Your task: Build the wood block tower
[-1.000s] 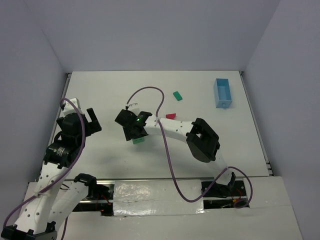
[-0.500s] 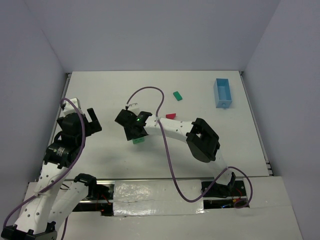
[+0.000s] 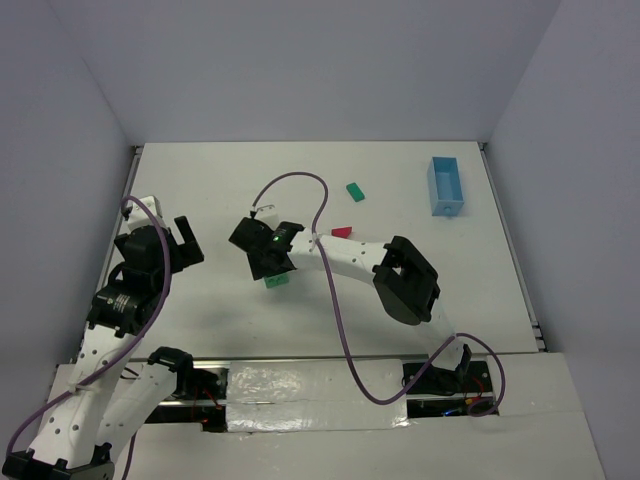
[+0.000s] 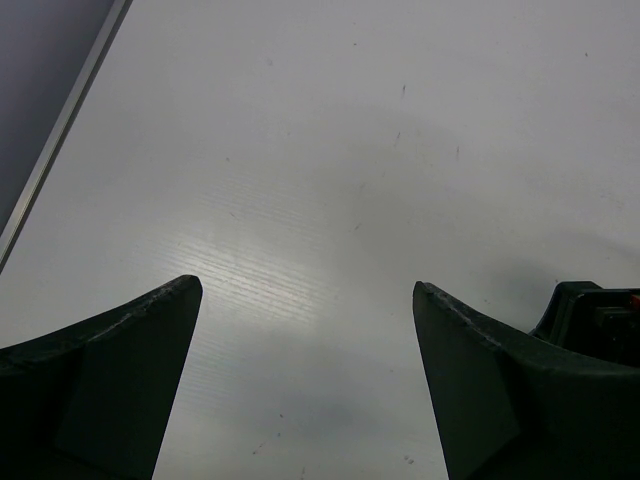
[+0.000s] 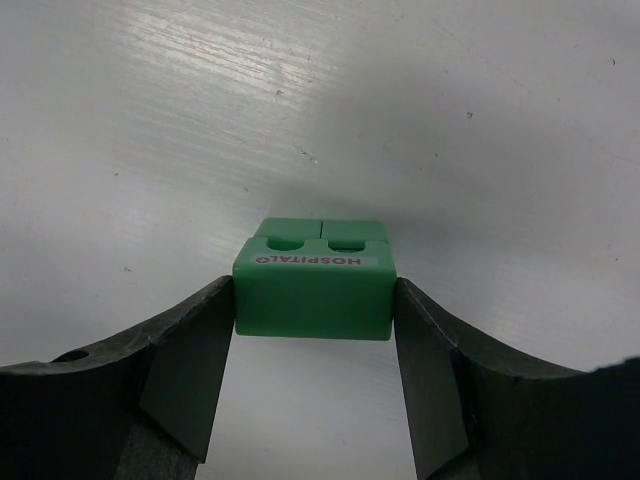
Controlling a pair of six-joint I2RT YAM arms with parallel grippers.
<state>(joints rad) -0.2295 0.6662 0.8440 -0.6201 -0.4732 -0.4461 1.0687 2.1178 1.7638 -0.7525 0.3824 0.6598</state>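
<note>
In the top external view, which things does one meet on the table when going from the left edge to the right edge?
Open left gripper → clamped green wooden block → small loose green wooden block → light blue rectangular plastic box.

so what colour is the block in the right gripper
Green; the block has a pale lettered strip. Right wrist view shows it best.

Seen from above, the green block (image 3: 278,283) is largely covered by the right gripper (image 3: 272,272); the green piece (image 3: 353,190) toward the tabletop's far edge is too small for detail. Fingers (image 4: 110,390) of the left gripper (image 4: 308,290) are cropped below.
</note>
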